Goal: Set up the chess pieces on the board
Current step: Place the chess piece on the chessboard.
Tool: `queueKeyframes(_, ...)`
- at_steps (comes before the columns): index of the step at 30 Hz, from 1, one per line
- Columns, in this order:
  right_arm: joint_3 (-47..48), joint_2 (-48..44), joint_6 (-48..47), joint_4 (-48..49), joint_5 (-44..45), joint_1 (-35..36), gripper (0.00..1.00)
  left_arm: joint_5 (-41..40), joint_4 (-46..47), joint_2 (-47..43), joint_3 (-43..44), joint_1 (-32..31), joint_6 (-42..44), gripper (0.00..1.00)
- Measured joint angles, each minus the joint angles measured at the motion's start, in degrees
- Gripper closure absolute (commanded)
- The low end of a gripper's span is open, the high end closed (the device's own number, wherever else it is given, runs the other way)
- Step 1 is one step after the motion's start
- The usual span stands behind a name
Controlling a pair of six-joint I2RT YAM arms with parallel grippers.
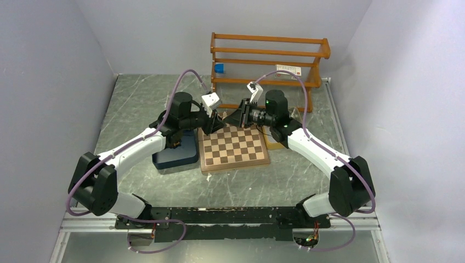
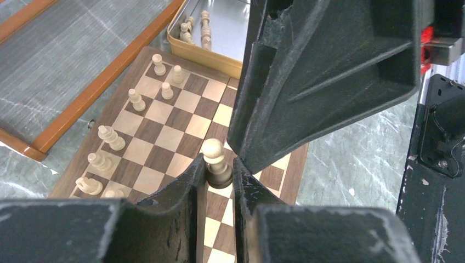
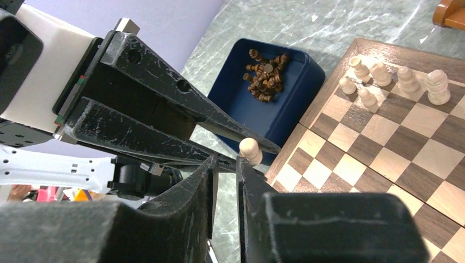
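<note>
My left gripper [image 2: 218, 164] is shut on the base of a cream pawn [image 2: 215, 156], held upright over the board [image 2: 164, 137]. Seen from above, both grippers meet over the board's [image 1: 233, 148] far edge, left gripper [image 1: 216, 121] facing right gripper [image 1: 233, 118]. My right gripper [image 3: 226, 161] has its jaws a narrow gap apart with nothing between them. The same pawn [image 3: 250, 149] shows just past its right fingertip, between the left gripper's fingers [image 3: 164, 109]. Several cream chess pieces [image 2: 134, 98] stand in the squares along one edge of the board [image 3: 395, 153].
A dark blue tray [image 3: 296, 109] left of the board holds several dark brown pieces [image 3: 266, 74]. A shallow tan tray [image 2: 203, 52] on the other side holds loose cream pieces. A wooden rack [image 1: 268, 60] stands behind the board.
</note>
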Motion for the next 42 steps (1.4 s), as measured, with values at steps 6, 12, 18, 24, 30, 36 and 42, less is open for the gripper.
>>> queueKeyframes(6, 0.0, 0.2, 0.0, -0.1, -1.0, 0.0, 0.72, 0.0, 0.1, 0.3, 0.0, -0.1, 1.2, 0.94)
queueKeyframes(12, -0.3, 0.9, -0.2, -0.6, -1.2, 0.0, 0.70, 0.0, 0.1, 0.3, -0.5, -0.1, 1.8, 0.94)
queueKeyframes(18, -2.3, 0.5, 1.1, 0.0, 1.4, -0.9, 0.68, 0.1, 0.6, 0.3, -1.0, -0.2, 2.5, 0.95)
queueKeyframes(24, -2.4, 0.6, 3.3, 1.9, 1.5, -1.4, 0.67, 0.5, 1.4, 0.0, -1.5, -0.3, 3.3, 0.95)
queueKeyframes(30, -2.8, 0.6, 5.6, 5.1, 1.2, -1.4, 0.67, 0.9, 1.7, -0.1, -1.8, -0.5, 3.6, 0.95)
queueKeyframes(36, -2.8, 1.6, 6.1, 5.7, 0.2, -1.4, 0.71, 1.1, 2.3, -0.3, -2.2, -0.5, 3.7, 0.95)
queueKeyframes(42, -2.9, 2.8, 6.4, 5.7, -1.5, -1.4, 0.77, 1.2, 2.8, -0.3, -2.6, -0.5, 3.8, 0.95)
